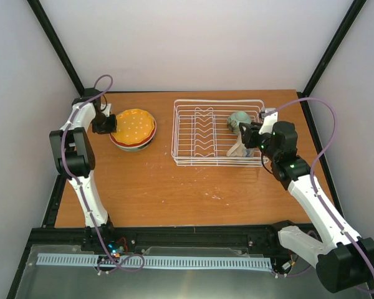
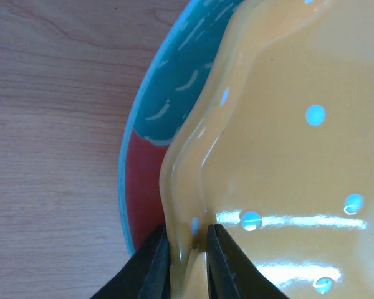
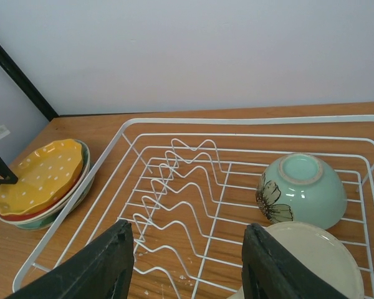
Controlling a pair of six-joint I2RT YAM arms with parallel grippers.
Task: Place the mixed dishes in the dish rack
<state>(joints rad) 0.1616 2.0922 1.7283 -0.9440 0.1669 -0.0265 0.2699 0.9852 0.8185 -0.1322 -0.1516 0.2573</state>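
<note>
Black fingers (image 2: 151, 265) of the left pincer (image 2: 187, 229) filled the bottom of the left wrist view. They were drawn close together, one on each side of the wavy rim of the orange-yellow scalloped plate (image 2: 287, 156), pinching it. That plate lay on the red-and-teal plate (image 2: 162, 112), whose edge showed at its 9 o'clock side on the wooden tabletop (image 2: 50, 124).

From overhead, the stack sat toward 10 o'clock on the tabletop (image 1: 174, 193). The left pincer (image 1: 106, 124) was at the 9 o'clock rim of the orange-yellow scalloped plate (image 1: 134, 124).

The dish rack (image 1: 174, 131) stood toward 1 o'clock, well apart from the stack. Inside it, the small teal bowl (image 1: 239, 118) rested upside down near the 2 o'clock corner. A cream dish (image 3: 318, 249), whose kind I could not tell, lay just beside it at 5 o'clock.

The right pincer (image 3: 187, 265) hung over the rack's 3 o'clock end with its fingers partly open, holding and touching nothing.
</note>
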